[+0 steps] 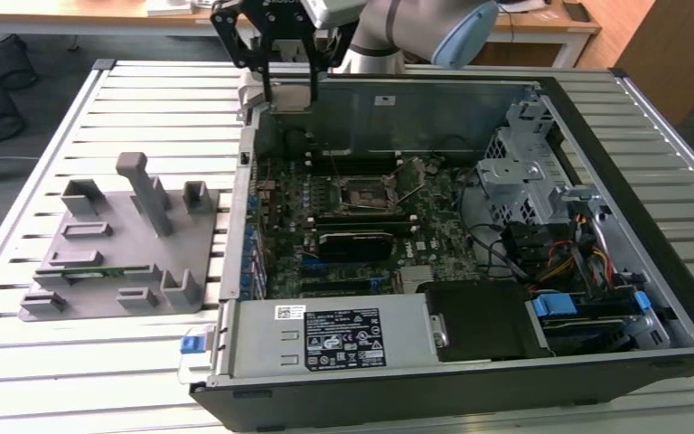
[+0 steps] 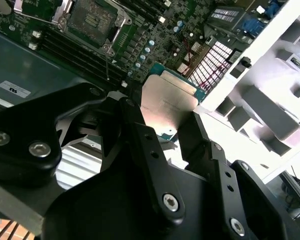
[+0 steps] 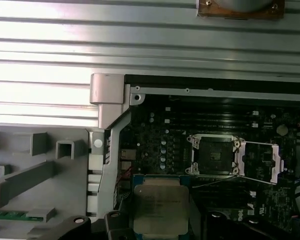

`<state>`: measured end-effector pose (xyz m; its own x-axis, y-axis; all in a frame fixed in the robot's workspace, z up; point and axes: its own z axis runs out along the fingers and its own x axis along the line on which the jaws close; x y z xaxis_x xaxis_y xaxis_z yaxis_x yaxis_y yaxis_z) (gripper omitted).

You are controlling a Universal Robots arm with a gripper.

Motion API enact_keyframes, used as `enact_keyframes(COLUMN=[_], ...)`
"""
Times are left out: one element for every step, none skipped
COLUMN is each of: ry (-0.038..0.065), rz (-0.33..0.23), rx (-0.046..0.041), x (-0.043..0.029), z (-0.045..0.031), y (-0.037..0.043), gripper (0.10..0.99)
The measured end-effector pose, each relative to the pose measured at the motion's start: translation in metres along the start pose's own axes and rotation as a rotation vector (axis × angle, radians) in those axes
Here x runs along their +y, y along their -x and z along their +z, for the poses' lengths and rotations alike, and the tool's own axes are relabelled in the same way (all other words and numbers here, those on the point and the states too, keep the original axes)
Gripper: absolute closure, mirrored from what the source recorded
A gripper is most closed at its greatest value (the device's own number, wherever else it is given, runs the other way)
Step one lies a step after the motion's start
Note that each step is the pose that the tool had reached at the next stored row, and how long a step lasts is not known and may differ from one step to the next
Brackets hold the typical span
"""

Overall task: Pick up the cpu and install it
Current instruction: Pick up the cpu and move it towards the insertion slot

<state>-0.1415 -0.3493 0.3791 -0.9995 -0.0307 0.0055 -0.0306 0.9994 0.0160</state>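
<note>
- hand (image 1: 290,99) is clamped on the cpu (image 2: 169,100). Black fingers (image 2: 140,137) press two opposite edges, and the silver lid faces the second wrist camera.
- Exterior view: hand hangs over the far rim of the open case (image 1: 636,271), at roughly 11 o'clock from the socket (image 1: 365,190) and well apart from it.
- cpu is airborne, touching nothing but the fingers.
- First wrist view: cpu (image 3: 160,207) sits over the motherboard (image 3: 160,130) edge with the socket (image 3: 214,155) near. The socket's load frame (image 3: 262,160) is swung open to one side, leaving the contact field exposed.
- Exterior view: grey fixture tray (image 1: 118,244) sits on the slatted desk (image 1: 142,99), at 9 o'clock from the case.
- Green memory stick (image 1: 82,267) lies in one of the tray's slots.
</note>
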Motion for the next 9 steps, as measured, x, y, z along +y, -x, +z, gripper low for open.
enact_keyframes(ry=[0.0,0.0,0.0,0.0,0.0,0.0,0.0,0.0,0.0], rz=[0.0,0.0,0.0,0.0,0.0,0.0,0.0,0.0,0.0], rx=[0.0,0.0,0.0,0.0,0.0,0.0,0.0,0.0,0.0], x=[0.0004,0.0007,0.001,0.0014,0.0018,0.0022,0.0027,0.003,0.0034], z=[0.0,0.0,0.0,0.0,0.0,0.0,0.0,0.0,0.0], y=[0.0013,0.0023,0.0037,0.0049,0.006,0.0069,0.0077,0.0086,0.0096], gripper=[0.553,0.553,0.553,0.553,0.553,0.553,0.553,0.553,0.553])
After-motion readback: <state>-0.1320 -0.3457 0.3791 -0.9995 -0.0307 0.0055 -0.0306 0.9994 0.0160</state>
